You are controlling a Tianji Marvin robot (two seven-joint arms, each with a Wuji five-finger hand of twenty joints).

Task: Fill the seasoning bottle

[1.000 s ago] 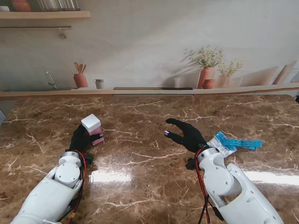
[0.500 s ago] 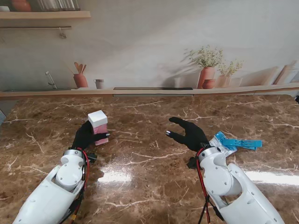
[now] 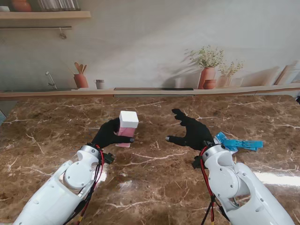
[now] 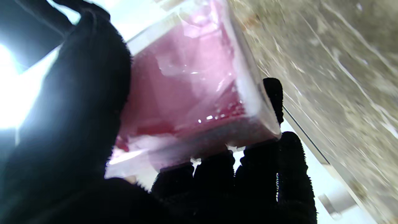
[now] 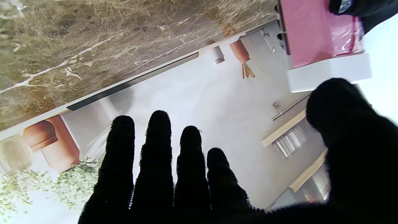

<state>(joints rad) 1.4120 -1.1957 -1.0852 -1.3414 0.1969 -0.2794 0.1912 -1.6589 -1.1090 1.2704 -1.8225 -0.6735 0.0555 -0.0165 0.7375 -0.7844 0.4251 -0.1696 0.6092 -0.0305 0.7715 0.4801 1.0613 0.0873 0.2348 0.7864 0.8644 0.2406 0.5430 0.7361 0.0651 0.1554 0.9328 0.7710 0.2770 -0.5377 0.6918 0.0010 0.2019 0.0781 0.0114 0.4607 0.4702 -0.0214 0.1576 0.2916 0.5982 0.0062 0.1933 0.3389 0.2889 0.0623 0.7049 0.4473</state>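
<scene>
A square seasoning bottle (image 3: 126, 129) with a pink body and a white cap is held off the marble table near its middle. My left hand (image 3: 109, 133) is shut on the bottle, black-gloved fingers wrapped round its pink body (image 4: 192, 84). My right hand (image 3: 191, 131) hovers open to the right of the bottle, fingers spread toward it, a short gap between them. From the right wrist, the bottle (image 5: 320, 40) shows beyond my spread fingers (image 5: 158, 149). A blue and white seasoning packet (image 3: 234, 143) lies on the table just right of my right hand.
The brown marble table (image 3: 150, 164) ends at a far ledge (image 3: 150, 92) against a wall picturing pots and plants. Both white forearms rise from the near corners.
My left hand has carried the bottle to the right and a little farther from me, toward the table's middle. The right hand has shifted slightly farther away, still open.
</scene>
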